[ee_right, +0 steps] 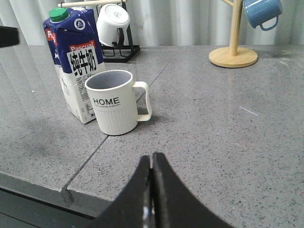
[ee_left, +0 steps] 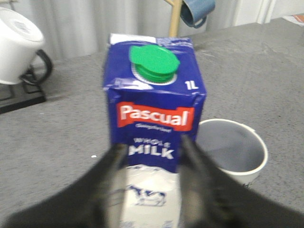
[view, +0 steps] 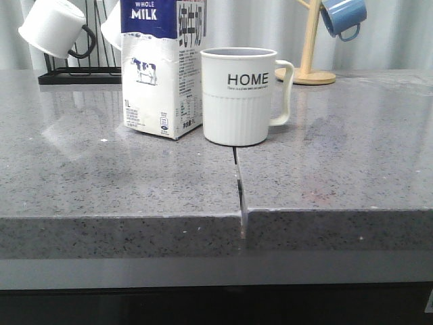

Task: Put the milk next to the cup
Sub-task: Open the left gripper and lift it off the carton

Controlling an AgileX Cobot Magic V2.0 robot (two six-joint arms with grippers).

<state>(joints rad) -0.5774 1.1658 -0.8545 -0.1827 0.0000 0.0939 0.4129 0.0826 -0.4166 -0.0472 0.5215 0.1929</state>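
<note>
The milk, a tall white carton with a dark blue top band, a green screw cap, a red "Pascual" label and a cow picture, stands upright on the grey speckled stone surface. Just beside it, on the robot's right, stands the cup, a large white ribbed ceramic mug with black "HOME" lettering; its white handle points right, away from the carton. In the front view the two overlap slightly, and I cannot tell whether they touch. The cup sits across the seam where two slabs of the surface meet.

The left tool has its two black fingers spread apart, back in front of the carton and clear of it. The right tool is pressed shut with nothing between its fingers, well apart from the cup and on the near side of it.

Behind, a small white mug with a black handle hangs on a black wire rack, and a blue mug hangs from a light wooden stand with a round base.
</note>
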